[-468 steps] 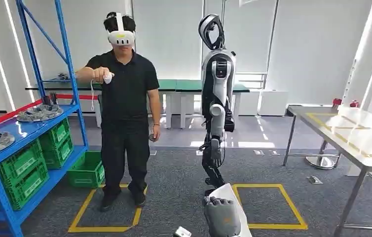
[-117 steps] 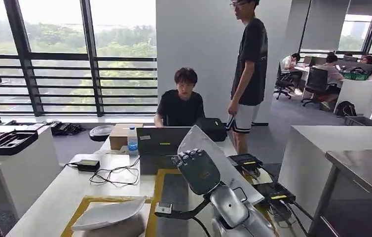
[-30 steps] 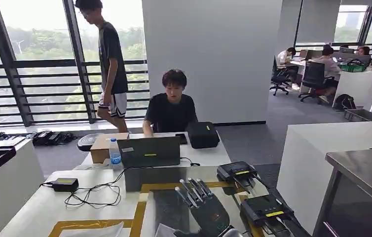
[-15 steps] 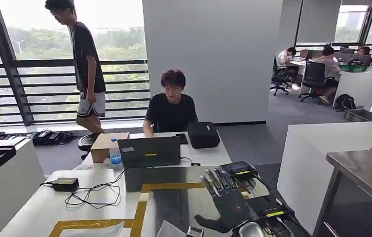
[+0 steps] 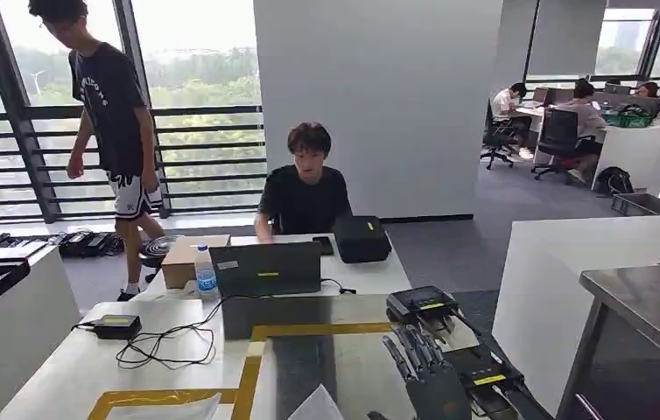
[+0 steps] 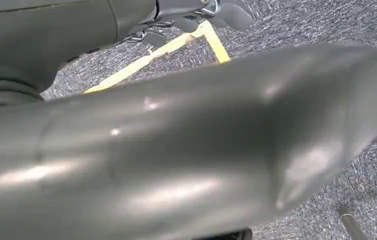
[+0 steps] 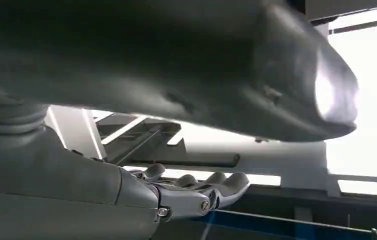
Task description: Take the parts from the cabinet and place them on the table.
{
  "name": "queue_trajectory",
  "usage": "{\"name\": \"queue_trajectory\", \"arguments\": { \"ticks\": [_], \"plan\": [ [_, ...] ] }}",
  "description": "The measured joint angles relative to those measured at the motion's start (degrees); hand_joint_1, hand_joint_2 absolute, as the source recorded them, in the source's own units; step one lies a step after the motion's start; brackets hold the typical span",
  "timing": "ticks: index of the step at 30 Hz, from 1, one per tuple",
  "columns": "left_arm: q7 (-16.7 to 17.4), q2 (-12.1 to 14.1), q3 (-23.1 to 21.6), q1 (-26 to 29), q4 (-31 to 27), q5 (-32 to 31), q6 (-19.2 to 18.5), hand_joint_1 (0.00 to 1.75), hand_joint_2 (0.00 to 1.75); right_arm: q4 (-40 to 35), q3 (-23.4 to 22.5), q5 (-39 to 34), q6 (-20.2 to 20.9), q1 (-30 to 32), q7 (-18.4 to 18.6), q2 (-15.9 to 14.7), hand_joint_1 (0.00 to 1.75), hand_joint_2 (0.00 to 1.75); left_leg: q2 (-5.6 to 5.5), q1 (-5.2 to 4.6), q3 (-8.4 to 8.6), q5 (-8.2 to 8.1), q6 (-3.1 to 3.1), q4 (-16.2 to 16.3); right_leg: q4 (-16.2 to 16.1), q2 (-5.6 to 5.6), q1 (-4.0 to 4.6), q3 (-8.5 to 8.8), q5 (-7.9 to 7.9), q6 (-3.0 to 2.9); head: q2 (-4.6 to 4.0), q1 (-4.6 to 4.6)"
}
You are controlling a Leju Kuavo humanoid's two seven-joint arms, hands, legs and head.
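Left thumb (image 6: 216,150): smooth, curved, glossy, close to our left wrist.
Right hand (image 5: 431,381): fingers apart above white tabletop (image 5: 90,359).

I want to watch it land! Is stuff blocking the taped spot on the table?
Yes, partly. The taped spot ahead of the right hand has black devices and cables over its right side; the laptop sits beyond its tape.

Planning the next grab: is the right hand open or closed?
Open: the right hand is raised above the table, fingers straight, holding nothing.
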Motion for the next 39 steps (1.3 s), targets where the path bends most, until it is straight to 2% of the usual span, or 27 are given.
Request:
{"name": "queue_trajectory", "arguments": {
  "ticks": [2,3,4,5,7,8,9,10,12,13,14,15,16,17,18,19,20,21,22,27,31,33,34,35,36,37,39],
  "plan": [
    [0.37,0.00,0.00,-0.07,0.00,0.00,0.00,0.00,0.00,-1.92,-2.80,0.96,-0.02,1.37,-1.25,0.00,0.00,0.00,-0.02,-0.20,0.12,0.47,0.46,-0.11,-0.30,0.00,-0.10,0.21,0.40,0.41,0.00,0.00],
    [0.83,-0.13,0.00,-0.15,0.02,0.02,0.00,0.00,0.00,-2.61,-3.95,1.08,-0.07,1.64,-1.73,0.00,0.00,0.00,0.06,0.18,0.74,1.28,0.64,-1.51,-0.77,0.15,0.49,0.57,0.56,0.73,0.00,-0.02],
    [1.20,-0.20,0.02,-0.29,-0.04,0.07,0.00,0.00,0.00,-3.15,-5.31,1.20,-0.13,1.91,-2.04,-0.13,0.00,0.00,0.39,0.60,1.41,2.00,0.47,-2.57,-0.21,0.07,0.27,0.52,-0.33,0.89,0.00,0.00],
    [1.29,-0.22,0.00,-0.47,-0.09,0.07,0.02,0.00,0.00,-3.44,-6.26,1.43,-0.11,1.90,-2.19,-0.13,0.00,0.00,0.44,0.82,1.48,2.31,0.96,-3.04,2.08,0.01,0.06,-0.41,-2.44,1.17,0.00,0.15],
    [1.60,-0.31,0.00,-0.64,-0.09,0.07,0.17,0.00,0.00,-3.85,-7.68,1.86,-0.11,2.43,-2.32,-0.13,0.00,0.00,0.54,0.93,1.28,2.40,0.92,-3.00,10.27,0.00,-0.54,-3.65,-6.94,1.99,0.00,0.26],
    [1.66,-0.33,0.00,-0.61,-0.09,0.07,0.17,0.00,0.00,-3.99,-8.27,2.02,-0.11,2.96,-2.32,-0.13,0.00,0.00,0.61,0.99,1.14,2.41,0.89,-2.87,14.10,0.00,-0.90,-5.13,-8.42,2.45,0.00,0.28],
    [1.73,-0.33,0.00,-0.60,-0.09,0.07,0.30,0.00,0.00,-4.11,-8.73,2.06,-0.11,3.43,-2.32,-0.13,0.00,0.00,0.62,1.18,0.86,2.45,0.72,-2.65,15.54,-0.04,-1.30,-5.60,-8.41,2.88,0.00,0.28],
    [1.73,-0.35,0.02,-0.60,-0.09,0.07,0.57,0.00,0.00,-4.20,-9.14,2.08,-0.11,3.62,-2.28,-0.13,0.00,0.00,0.61,1.47,0.56,2.35,0.33,-2.37,13.93,-0.09,-1.72,-4.60,-6.96,3.36,0.00,0.31],
    [1.77,-0.39,0.02,-0.61,-0.09,0.07,0.90,0.00,0.00,-4.40,-9.60,2.36,-0.11,3.52,-2.15,-0.11,0.00,0.00,0.61,2.42,-0.13,2.10,-0.72,-1.36,4.29,-0.40,-2.66,0.94,-2.51,4.62,0.00,0.33],
    [1.75,-0.37,0.02,-0.64,-0.11,0.07,0.98,0.00,0.00,-4.49,-9.71,2.56,-0.11,3.34,-2.15,-0.11,0.00,0.00,0.65,2.81,-0.55,1.74,-1.45,-0.61,-0.72,-0.58,-3.05,3.38,-2.76,5.59,0.00,0.33],
    [1.68,-0.09,0.02,-0.65,-0.35,0.07,1.05,0.00,0.00,-4.53,-9.76,2.71,-0.11,3.50,-2.13,0.02,0.00,0.00,0.51,2.56,-0.82,1.81,-2.23,-0.72,1.33,0.33,-2.04,3.31,-2.77,5.13,0.00,0.35],
    [1.44,-0.35,0.02,-0.65,-0.28,0.07,1.01,0.00,0.00,-4.62,-9.89,2.82,-0.09,3.52,-2.06,0.07,0.00,0.00,0.37,2.50,-0.82,1.65,-2.76,-0.29,1.53,0.64,-1.98,2.56,-2.26,3.84,0.00,0.42],
    [1.27,-0.35,0.02,-0.63,-0.28,0.07,1.01,0.00,0.00,-4.66,-10.15,2.93,-0.09,3.42,-2.04,0.07,0.00,0.00,0.14,2.50,-0.97,1.72,-3.18,0.07,1.27,0.56,-2.04,2.52,-3.41,2.67,0.00,0.35],
    [1.22,-0.39,0.02,-0.61,-0.28,0.07,1.01,0.00,0.00,-4.77,-10.46,3.00,-0.11,3.51,-2.04,0.11,0.00,0.00,0.09,2.60,-1.11,1.74,-3.62,-0.12,1.22,0.56,-2.48,2.42,-3.22,2.24,0.00,0.20],
    [1.18,-0.09,0.02,-0.61,-0.33,0.11,0.98,0.00,0.00,-4.86,-10.61,3.15,-0.11,3.44,-2.19,0.24,0.00,0.00,0.19,2.51,-1.16,1.11,-3.90,-0.19,1.20,0.46,-2.51,2.40,-3.19,2.25,0.00,0.22],
    [1.16,-0.09,0.02,-0.65,-0.33,0.20,0.98,0.00,0.00,-4.86,-10.80,3.17,-0.11,3.38,-2.23,0.28,0.00,0.00,0.10,2.50,-0.97,0.82,-3.48,-0.64,1.21,0.50,-2.51,2.40,-3.18,2.17,0.00,-0.02],
    [1.11,-0.09,0.02,-0.66,-0.33,0.28,0.98,0.00,0.00,-4.86,-11.00,3.22,-0.11,3.44,-2.36,0.37,0.00,0.00,0.10,2.41,-0.71,1.29,-2.63,-1.05,1.21,0.54,-2.37,2.48,-3.13,1.78,0.00,-0.04],
    [1.07,-0.09,0.02,-0.66,-0.33,0.31,0.98,0.00,0.00,-4.86,-11.07,3.33,-0.11,3.43,-2.41,0.39,0.00,0.00,0.09,2.38,-0.74,2.22,-1.32,-1.21,1.21,0.55,-2.26,2.48,-3.10,1.65,0.00,-0.07],
    [1.05,-0.09,0.02,-0.67,-0.33,0.31,0.98,0.00,0.00,-4.86,-11.09,3.37,-0.11,3.43,-2.45,0.39,0.00,0.00,0.07,2.35,-0.70,2.18,-1.05,-1.25,1.21,0.56,-2.14,2.45,-2.99,1.38,0.00,-0.07],
    [1.14,-0.18,0.02,-0.68,-0.31,0.31,0.98,0.00,0.00,-4.86,-12.14,3.46,-0.11,3.44,-2.56,0.39,0.00,0.00,-0.06,2.49,-0.26,2.99,-3.54,-1.80,1.25,0.53,-1.88,2.16,-2.88,1.11,0.00,-0.09],
    [1.49,-0.18,0.02,-0.75,-0.31,0.31,0.98,0.00,0.00,-4.86,-12.71,3.87,-0.11,3.46,-2.61,0.39,0.00,0.00,-0.06,2.43,-0.40,2.85,-4.19,-1.68,1.23,0.54,-1.79,2.17,-2.89,1.12,0.00,-0.09],
    [1.88,-0.20,0.02,-0.81,-0.31,0.31,0.98,0.00,0.00,-4.88,-13.10,4.24,-0.11,3.47,-2.82,0.44,0.00,0.00,-0.06,2.43,-0.76,2.66,-4.17,-1.25,0.89,0.51,-2.12,2.30,-2.75,1.26,0.00,-0.09],
    [2.12,-0.02,0.02,-0.81,-0.35,0.31,0.98,0.00,0.00,-5.03,-13.30,4.48,-0.11,3.46,-2.85,0.74,0.00,0.00,-0.02,2.16,-0.75,2.65,-3.35,-1.14,-0.11,0.42,-2.46,2.68,-2.16,2.16,0.00,-0.06],
    [2.23,-0.26,0.02,-0.83,-0.35,0.31,0.98,0.00,0.00,-5.32,-13.50,4.51,-0.13,3.52,-2.82,0.92,0.00,0.00,0.10,1.92,0.44,3.59,-2.01,-3.17,-1.65,0.58,-2.18,3.59,-1.53,2.63,0.00,-0.37],
    [2.36,-0.51,0.02,-0.81,-0.33,0.39,1.01,0.00,0.00,-5.43,-13.69,4.61,-0.13,3.51,-2.80,0.76,0.00,0.00,0.62,2.78,1.87,5.04,-1.81,-5.73,-1.36,0.39,-2.21,3.89,-1.93,2.43,0.00,-0.18],
    [2.65,-0.55,0.04,-0.96,-0.33,0.74,1.03,0.00,0.00,-5.43,-13.76,4.96,-0.09,3.01,-2.78,0.87,0.00,0.00,0.78,2.77,2.40,5.89,-1.21,-7.22,0.70,0.19,-1.87,2.84,-3.91,2.38,0.00,-0.20],
    [3.25,-0.57,0.07,-1.25,-0.31,1.03,1.07,0.00,0.00,-5.41,-13.86,5.05,-0.09,2.91,-2.69,0.94,0.00,0.00,0.90,2.94,1.99,6.13,-1.37,-7.16,8.25,0.08,-1.94,-0.57,-8.06,2.77,0.00,-0.09]
  ]
}}
